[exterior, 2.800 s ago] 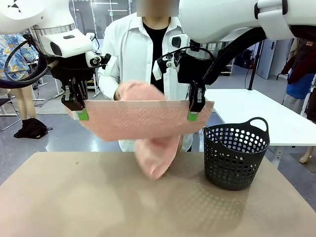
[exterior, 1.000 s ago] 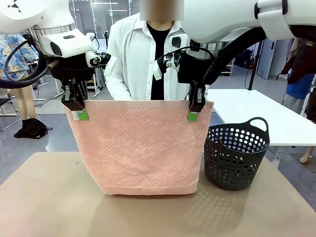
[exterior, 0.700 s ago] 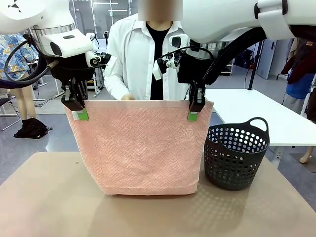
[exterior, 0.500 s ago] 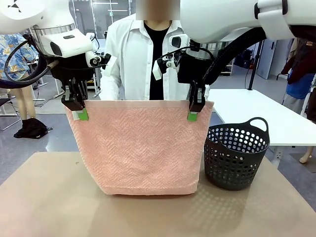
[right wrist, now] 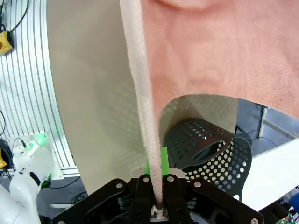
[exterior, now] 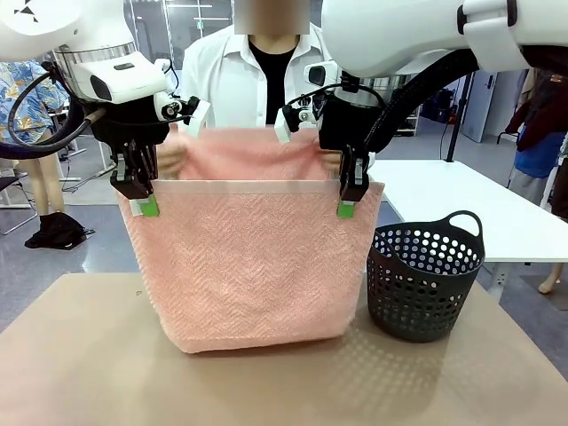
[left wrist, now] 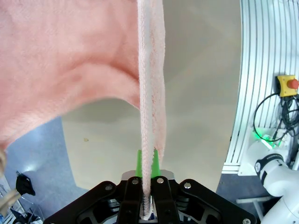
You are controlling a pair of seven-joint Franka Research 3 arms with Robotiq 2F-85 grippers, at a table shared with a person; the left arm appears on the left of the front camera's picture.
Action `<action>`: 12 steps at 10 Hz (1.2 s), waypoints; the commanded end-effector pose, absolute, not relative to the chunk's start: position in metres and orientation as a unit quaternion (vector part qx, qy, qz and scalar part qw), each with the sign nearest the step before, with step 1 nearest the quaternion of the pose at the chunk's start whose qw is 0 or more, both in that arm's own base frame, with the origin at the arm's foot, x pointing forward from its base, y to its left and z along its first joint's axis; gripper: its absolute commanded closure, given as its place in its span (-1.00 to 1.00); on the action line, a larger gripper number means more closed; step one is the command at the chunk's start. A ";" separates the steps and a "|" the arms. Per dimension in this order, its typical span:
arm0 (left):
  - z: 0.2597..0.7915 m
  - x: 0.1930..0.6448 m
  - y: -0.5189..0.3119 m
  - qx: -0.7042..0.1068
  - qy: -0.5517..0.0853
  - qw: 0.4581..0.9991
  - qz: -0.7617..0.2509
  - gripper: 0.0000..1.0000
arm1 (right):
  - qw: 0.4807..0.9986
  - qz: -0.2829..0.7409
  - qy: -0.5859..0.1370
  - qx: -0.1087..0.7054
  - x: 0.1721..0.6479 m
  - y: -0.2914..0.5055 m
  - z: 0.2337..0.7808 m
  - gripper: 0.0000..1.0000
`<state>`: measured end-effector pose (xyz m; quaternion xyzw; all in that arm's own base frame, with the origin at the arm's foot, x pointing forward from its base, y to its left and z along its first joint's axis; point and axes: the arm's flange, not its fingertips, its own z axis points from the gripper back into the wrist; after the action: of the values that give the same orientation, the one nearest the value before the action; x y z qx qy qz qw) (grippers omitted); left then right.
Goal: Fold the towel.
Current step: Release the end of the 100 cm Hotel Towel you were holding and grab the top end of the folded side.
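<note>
On towel: left claw, right claw, tight.

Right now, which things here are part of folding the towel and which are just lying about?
In the job: towel, left pincer and right pincer shut on its top edge, person's hands holding its far edge.
Lying about: black basket on the table.

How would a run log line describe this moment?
salmon-pink terry towel: hanging spread out | left gripper: shut on top corner | right gripper: shut on top corner | person's hands: holding far edge up
</note>
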<state>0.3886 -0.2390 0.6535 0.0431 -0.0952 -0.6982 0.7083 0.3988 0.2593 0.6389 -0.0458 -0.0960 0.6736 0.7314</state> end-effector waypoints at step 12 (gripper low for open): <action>0.653 0.389 -0.239 0.043 -0.095 0.709 -0.698 1.00 | 0.732 0.673 -0.095 -0.048 0.399 0.260 0.639 1.00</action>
<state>0.3886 -0.2390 0.6535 0.0431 -0.0952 -0.6982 0.7083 0.3988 0.2594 0.6393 -0.0459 -0.0963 0.6736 0.7313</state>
